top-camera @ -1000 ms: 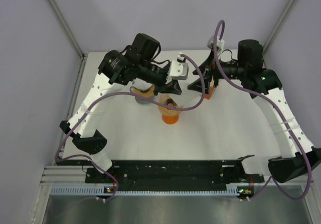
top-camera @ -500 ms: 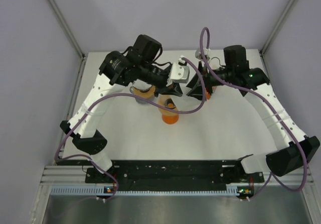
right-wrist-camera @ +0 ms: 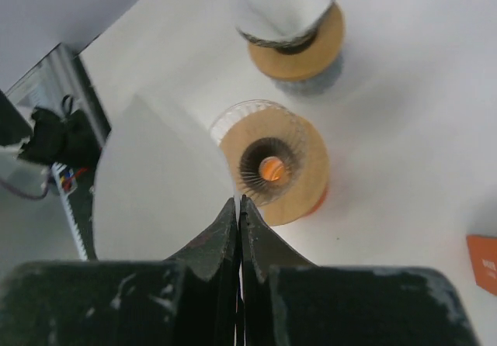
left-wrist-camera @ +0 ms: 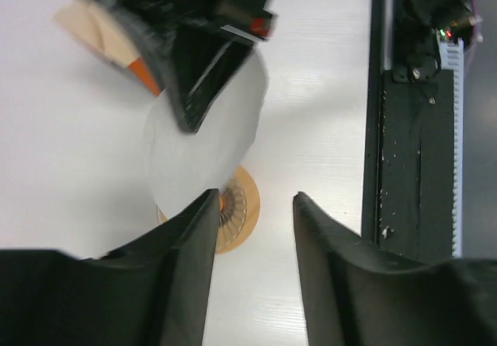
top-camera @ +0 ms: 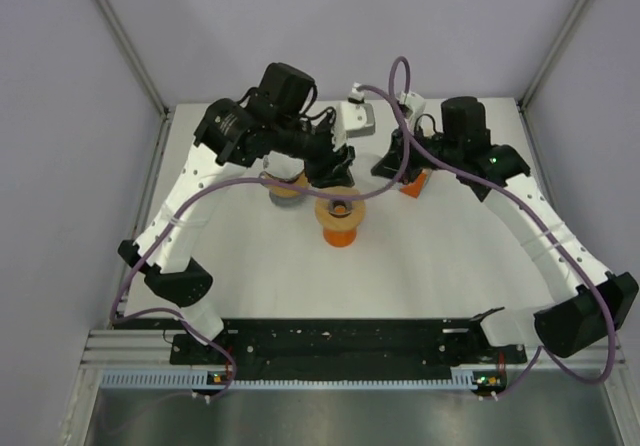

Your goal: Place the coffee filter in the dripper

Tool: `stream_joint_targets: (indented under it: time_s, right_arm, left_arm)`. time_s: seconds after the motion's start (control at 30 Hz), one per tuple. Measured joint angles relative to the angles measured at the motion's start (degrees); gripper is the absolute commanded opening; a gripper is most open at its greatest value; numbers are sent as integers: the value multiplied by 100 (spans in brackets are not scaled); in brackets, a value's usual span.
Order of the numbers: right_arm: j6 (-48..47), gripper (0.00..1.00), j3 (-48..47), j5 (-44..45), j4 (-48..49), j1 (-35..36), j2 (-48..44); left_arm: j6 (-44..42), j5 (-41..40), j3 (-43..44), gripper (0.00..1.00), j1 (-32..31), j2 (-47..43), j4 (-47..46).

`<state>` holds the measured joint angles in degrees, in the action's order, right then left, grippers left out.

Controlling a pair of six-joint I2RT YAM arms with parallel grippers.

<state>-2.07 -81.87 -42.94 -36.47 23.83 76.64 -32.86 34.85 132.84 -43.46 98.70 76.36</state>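
My right gripper (right-wrist-camera: 239, 206) has its two fingers pressed together, and they pinch the edge of the coffee filter (right-wrist-camera: 155, 183). The paper spreads out from my right fingertips to one side, like a flat fan, and its narrow end is at the pinch. The dripper (right-wrist-camera: 272, 167) stands just past these fingertips, with its ribbed opening facing up and an orange base under it.

My left gripper (left-wrist-camera: 254, 198) has its fingers spread and there is nothing between them. From this side the filter lies just beyond one left finger, which covers its lower edge. The dripper shows partly in the gap between the two fingers.

In the left wrist view the right gripper is blurred. The filter's long axis runs there from the right fingers toward the dripper. I cannot tell if the paper touches the dripper. In the top view the filter shows pale between the two grippers.

Further past my right fingertips stands a holder with a wooden top (right-wrist-camera: 299, 43) that carries paper.
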Motion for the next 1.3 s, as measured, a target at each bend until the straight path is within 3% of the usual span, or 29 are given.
stream_joint_targets:
  time_s: [0.07, 0.23, 0.33, 0.5, 0.7, 0.9, 1.07, 1.3]
  right_arm:
    - [341, 0, 234, 793, 304, 122, -127]
    - [1051, 0, 542, 3318, 828, 1104, -358]
    - [1394, 0, 542, 4594, 1093, 1635, -396]
    - [1740, 0, 544, 6266, 1375, 2343, -374]
    - [1943, 0, 542, 7165, 1606, 2704, -190]
    - [2041, 0, 542, 7267, 1762, 2719, -101]
    - [2072, 0, 544, 7309, 1805, 2719, -101]
    - [2284, 0, 654, 6931, 1792, 2511, -101]
  left_arm:
    - [564, -190, -87, 69, 304, -22, -264]
    - [2516, -205, -669, 81, 1467, -164, -1333]
    - [3530, -168, -1263, 98, 1912, -297, -1884]
    - [4656, 31, -2166, 97, 1906, -341, -2507]
    - [5139, 35, -2610, 81, 1873, -341, -2776]
    - [5259, -9, -2861, 31, 1873, -341, -2920]
    - [4992, -142, -2887, 0, 1873, -341, -2820]
    - [4286, -302, -2914, 0, 1862, -345, -2297]
